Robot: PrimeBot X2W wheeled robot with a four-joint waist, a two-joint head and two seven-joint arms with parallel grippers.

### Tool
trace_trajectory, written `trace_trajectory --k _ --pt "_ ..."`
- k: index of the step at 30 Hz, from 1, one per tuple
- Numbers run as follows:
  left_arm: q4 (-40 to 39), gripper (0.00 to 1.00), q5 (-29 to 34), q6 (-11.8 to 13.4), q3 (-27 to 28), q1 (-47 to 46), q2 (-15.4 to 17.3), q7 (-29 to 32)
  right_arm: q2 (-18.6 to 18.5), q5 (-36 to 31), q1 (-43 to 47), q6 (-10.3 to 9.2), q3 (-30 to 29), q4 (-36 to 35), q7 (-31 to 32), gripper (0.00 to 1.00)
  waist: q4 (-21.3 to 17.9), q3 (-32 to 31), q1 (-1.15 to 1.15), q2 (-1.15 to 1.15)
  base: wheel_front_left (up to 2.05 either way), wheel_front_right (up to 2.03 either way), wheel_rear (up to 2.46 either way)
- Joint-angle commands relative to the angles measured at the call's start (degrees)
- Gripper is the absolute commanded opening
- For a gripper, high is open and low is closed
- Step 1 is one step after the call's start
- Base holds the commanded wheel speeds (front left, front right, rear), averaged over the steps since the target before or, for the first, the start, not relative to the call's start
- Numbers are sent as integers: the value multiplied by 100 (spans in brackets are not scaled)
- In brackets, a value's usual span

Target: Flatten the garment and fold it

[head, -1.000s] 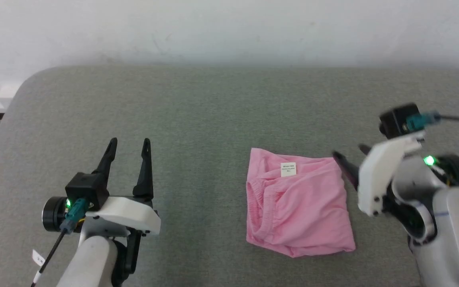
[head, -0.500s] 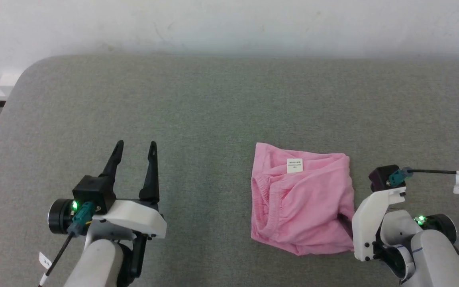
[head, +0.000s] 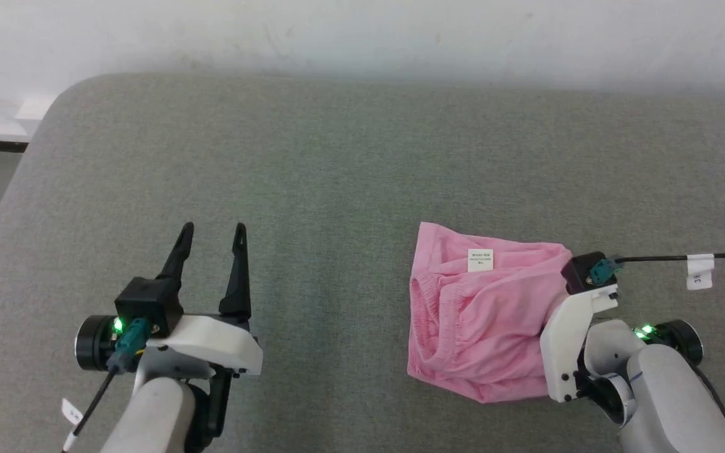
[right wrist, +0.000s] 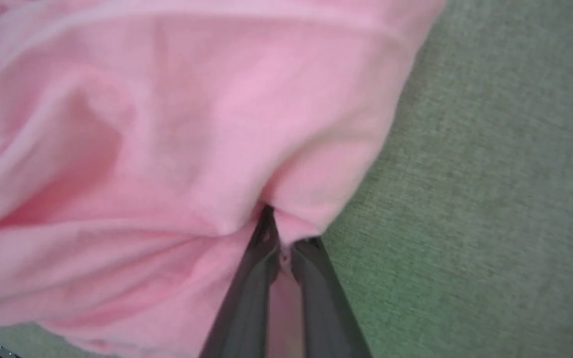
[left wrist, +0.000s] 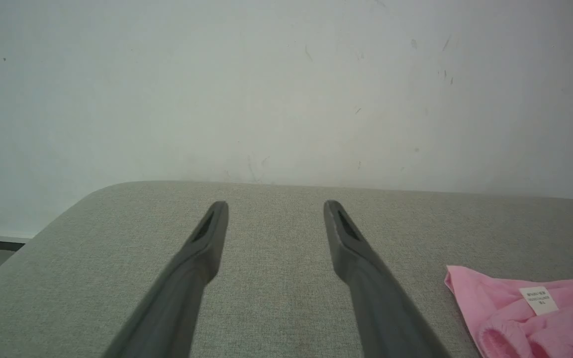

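- The right claw (right wrist: 281, 233) is closing on the garment (head: 476, 327): a fold of its edge is between the nearly shut jaws.
- Soft, thin pink cloth is bunched ahead of that claw, with a gathered waistband (head: 428, 314) and a white tag (head: 480, 259) beyond.
- A grey-green woven cushion (head: 312, 189) is spread beneath.
- The left claw (head: 212, 229) is held spread and empty, the cloth well to its right.
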Motion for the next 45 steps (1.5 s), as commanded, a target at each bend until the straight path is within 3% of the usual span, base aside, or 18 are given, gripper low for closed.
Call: trace_trajectory --k 1,10,14,20,32,41,42,43,45 --pt "3 100 7 30 15 -41 25 -24 -85 33 47 -13 80 132 8 0 -114 -13 0 0 0 0 0" --pt "-277 100 -43 271 286 93 183 -45 -1086 816 -567 -13 1319 -253 193 0 -1440 259 0 0 0 0 0" --pt "-434 100 -39 408 405 90 224 -53 -1501 1220 -984 -13 1588 -242 164 0 -2085 553 0 0 0 0 0" --pt "-739 100 98 573 494 -38 416 127 -1951 1639 -1602 -13 1734 192 -213 0 -2643 1067 0 0 0 0 0" --pt "-1349 100 516 631 298 -577 808 840 -2602 1939 -2582 -13 1516 1658 -1381 0 -2708 1999 0 0 0 0 0" --pt "-1533 100 603 667 230 -731 876 1027 -2738 1691 -3222 -13 1027 2847 -2077 0 -2536 2249 0 0 0 0 0" --pt "-1537 100 603 673 226 -729 873 1022 -2741 1651 -3274 -13 977 2948 -2165 40 -2515 2247 0 0 0 0 0" --pt "-1533 100 600 679 222 -723 866 1014 -2758 1602 -3326 -13 917 3051 -2267 100 -2487 2238 0 0 0 0 0" --pt "-1501 100 576 685 215 -703 841 976 -2786 1501 -3399 -13 843 3245 -2406 100 -2428 2184 0 0 0 0 0"
